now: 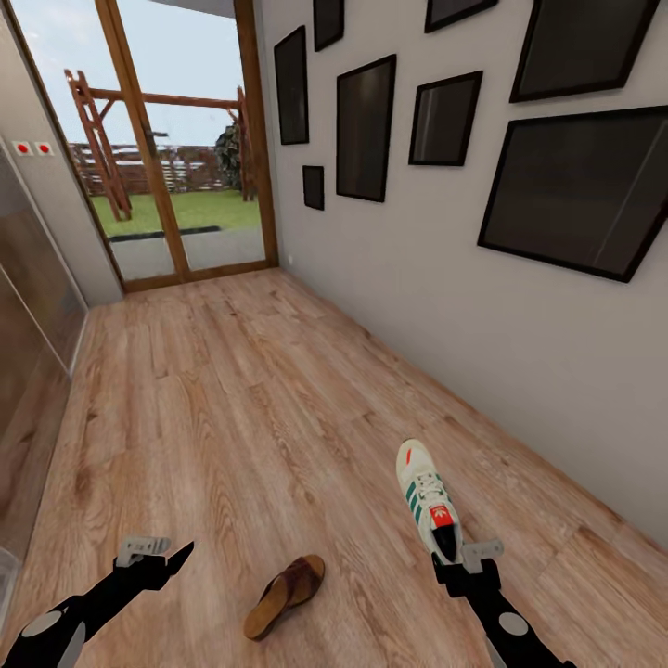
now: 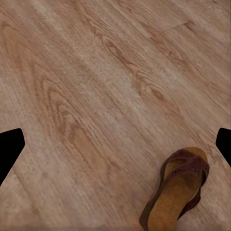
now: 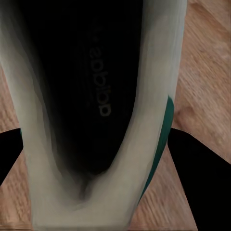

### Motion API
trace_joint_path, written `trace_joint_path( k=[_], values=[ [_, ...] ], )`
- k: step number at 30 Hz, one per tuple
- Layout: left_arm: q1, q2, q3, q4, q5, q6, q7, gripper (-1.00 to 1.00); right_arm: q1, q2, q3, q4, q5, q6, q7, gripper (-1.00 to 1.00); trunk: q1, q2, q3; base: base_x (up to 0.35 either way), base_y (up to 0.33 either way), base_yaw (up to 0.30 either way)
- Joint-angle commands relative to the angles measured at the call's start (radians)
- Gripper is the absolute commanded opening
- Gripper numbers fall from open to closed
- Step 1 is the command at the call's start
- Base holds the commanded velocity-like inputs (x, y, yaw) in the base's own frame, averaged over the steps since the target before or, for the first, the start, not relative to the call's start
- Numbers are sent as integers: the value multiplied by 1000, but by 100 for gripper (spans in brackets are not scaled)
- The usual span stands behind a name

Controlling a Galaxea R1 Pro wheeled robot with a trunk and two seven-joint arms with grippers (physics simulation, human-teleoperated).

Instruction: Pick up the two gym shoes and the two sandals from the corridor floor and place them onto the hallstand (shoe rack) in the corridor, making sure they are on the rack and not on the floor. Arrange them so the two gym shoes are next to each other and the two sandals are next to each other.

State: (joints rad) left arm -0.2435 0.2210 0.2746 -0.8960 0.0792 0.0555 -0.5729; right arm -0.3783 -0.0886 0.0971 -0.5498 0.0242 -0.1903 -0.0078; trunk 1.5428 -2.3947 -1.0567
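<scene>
1. Our right gripper (image 1: pixel 456 555) straddles the gym shoe (image 1: pixel 428 501) heel on the near-right floor (image 1: pixel 232 390), pinching it; a shallow bite could slip.
2. Our left gripper (image 1: pixel 160 553) hangs spread, empty, left of the sandal (image 1: pixel 286 594).

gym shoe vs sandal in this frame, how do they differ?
The gym shoe is cream-white with green stripes and a red tongue label; the sandal is dark brown with a tan footbed. The gym shoe is longer and closed with laces; the sandal is shorter and open, with one wide strap. The right gripper is at the gym shoe's heel, fingers either side; the sandal lies apart from the left gripper. Both are near the corridor floor, away from the wall.
</scene>
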Motion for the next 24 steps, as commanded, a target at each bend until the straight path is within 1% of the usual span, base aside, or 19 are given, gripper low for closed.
trace_joint_path(
  k=[1, 6, 13, 16, 19, 21, 22, 23, 24],
  values=[
    [0, 0, 1, 0, 8, 6, -5, 100, -1, -1, 3, 1, 2, -2, 0, -100, 0, 0, -1, -91, 82, -107],
    [0, 0, 2, 0, 8, 6, -5, 100, -1, 0, 3, 2, 3, -2, 0, -100, 0, 0, 0, -156, 150, -156],
    [0, 1, 3, 0, 7, 6, -4, 100, -1, -2, 5, -5, 7, -3, 0, -100, 0, 0, 0, -29, 31, -23],
    [0, 1, 23, 0, 6, 6, -5, 100, -1, -6, 1, -11, 8, -3, 1, -100, 0, 0, 0, -3, 3, -2],
    [0, 2, 34, 0, 5, 6, -6, 100, -1, -7, 1, -25, 9, -2, 1, -100, 0, 0, 0, -1, 1, -1],
    [0, 3, 40, 0, 0, 6, -6, 100, -1, -12, 1, -119, 12, 2, 2, -100, 0, 0, 0, 0, 0, 0],
    [0, 4, 41, 0, -1, 6, -6, 100, -1, -13, 1, -143, 13, 5, 2, -100, 0, 0, 0, 0, 0, 0],
    [0, 7, 42, 0, -7, 6, -7, 100, -1, -18, 1, -275, 14, 46, 2, -100, 0, 0, 0, 0, 0, 0],
    [0, 8, 42, -1, -11, 7, -6, 100, -1, -19, 1, -314, 14, 76, 3, -100, 0, 0, 0, 0, 0, 0]
  ],
)
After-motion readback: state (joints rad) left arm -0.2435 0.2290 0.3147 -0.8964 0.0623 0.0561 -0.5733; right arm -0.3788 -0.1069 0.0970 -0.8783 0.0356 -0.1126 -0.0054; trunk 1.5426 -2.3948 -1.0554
